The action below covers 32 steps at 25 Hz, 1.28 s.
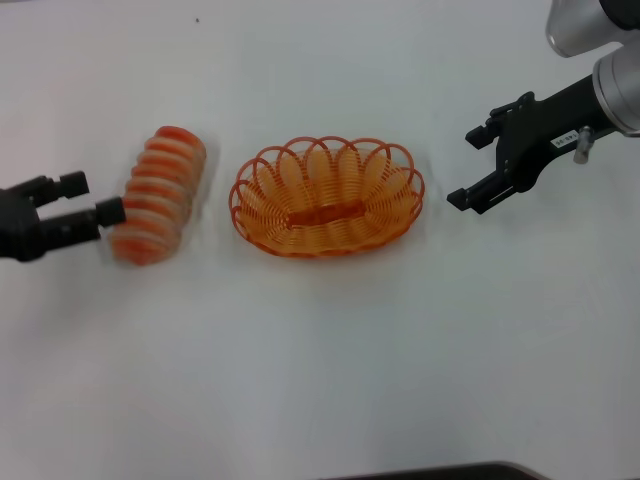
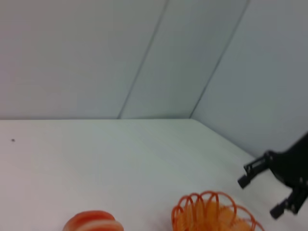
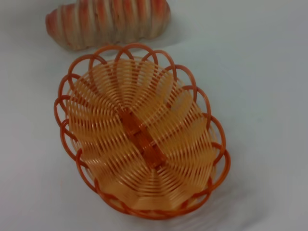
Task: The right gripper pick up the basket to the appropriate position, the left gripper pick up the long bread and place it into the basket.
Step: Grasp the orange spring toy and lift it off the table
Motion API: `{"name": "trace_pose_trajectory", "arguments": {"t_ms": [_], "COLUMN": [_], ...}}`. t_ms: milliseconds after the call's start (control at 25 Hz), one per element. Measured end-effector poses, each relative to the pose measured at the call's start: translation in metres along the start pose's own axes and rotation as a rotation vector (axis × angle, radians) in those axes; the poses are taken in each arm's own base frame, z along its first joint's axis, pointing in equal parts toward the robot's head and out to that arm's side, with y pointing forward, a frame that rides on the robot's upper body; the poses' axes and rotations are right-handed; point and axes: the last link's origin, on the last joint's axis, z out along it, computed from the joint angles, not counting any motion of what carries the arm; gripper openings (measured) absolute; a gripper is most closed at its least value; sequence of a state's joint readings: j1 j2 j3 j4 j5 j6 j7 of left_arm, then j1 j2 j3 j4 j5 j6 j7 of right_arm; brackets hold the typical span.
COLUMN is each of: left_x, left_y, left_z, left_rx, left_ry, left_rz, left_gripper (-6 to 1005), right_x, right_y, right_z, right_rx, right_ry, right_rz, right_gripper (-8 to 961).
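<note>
**Both grippers open, bread and basket both on the table**

We see the basket (image 1: 327, 198) sitting flat on the white table (image 1: 320, 360), roughly centre of the head view, nothing inside it. In the right wrist view we look down into the basket (image 3: 139, 130) and see its looped rim and the solid strip across the base; the long bread (image 3: 108, 21) lies just beyond it, apart from the rim.

In the head view the long bread (image 1: 157, 195) lies on the table just beside the basket on the robot's left, tilted, not touching the rim. The left gripper (image 1: 98, 200) is at the bread's outer side, jaws spread, with the nearer fingertip right at the loaf's lower end; we cannot tell if it actually touches. Nothing is clamped.

The right gripper (image 1: 472, 166) hangs on the robot's right of the basket, near but clear of the rim, jaws spread wide, holding nothing. We also see it in the left wrist view as the right gripper (image 2: 260, 195), open, beside the basket (image 2: 214, 214), with a bit of the long bread (image 2: 94, 222) at the picture's edge.
</note>
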<state>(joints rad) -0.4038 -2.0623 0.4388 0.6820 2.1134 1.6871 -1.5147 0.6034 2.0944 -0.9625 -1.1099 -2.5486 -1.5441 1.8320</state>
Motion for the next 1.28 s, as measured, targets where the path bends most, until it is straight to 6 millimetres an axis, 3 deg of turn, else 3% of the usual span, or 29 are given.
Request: {"name": "trace_pose_trajectory", "arguments": {"t_ms": [240, 400, 600, 800, 960, 1280], "left_x": [0.044, 0.074, 0.104, 0.135, 0.144, 0.13], "left_y": [-0.017, -0.028, -0.031, -0.017, -0.007, 0.013], "left_z": [-0.007, -0.005, 0.014, 0.038, 0.056, 0.098], "left_rx": [0.045, 0.11, 0.252, 0.329, 0.327, 0.452], "left_ry": [-0.085, -0.175, -0.337, -0.462, -0.501, -0.699], "left_rz": [-0.214, -0.218, -0.198, -0.181, -0.187, -0.064], "left_gripper": [906, 905, 903, 903, 903, 903], "right_x": [-0.008, -0.014, -0.015, -0.012, -0.011, -0.006], "right_y": [-0.002, -0.004, -0.004, -0.004, -0.003, -0.002], "right_z": [0.0, -0.001, -0.002, -0.003, -0.003, -0.003], "right_rx": [0.004, 0.009, 0.007, 0.008, -0.001, -0.006], "right_ry": [-0.002, -0.006, 0.002, 0.007, 0.011, 0.01], "right_rz": [0.009, 0.01, 0.03, 0.042, 0.046, 0.066], "right_gripper": [950, 949, 948, 948, 947, 947]}}
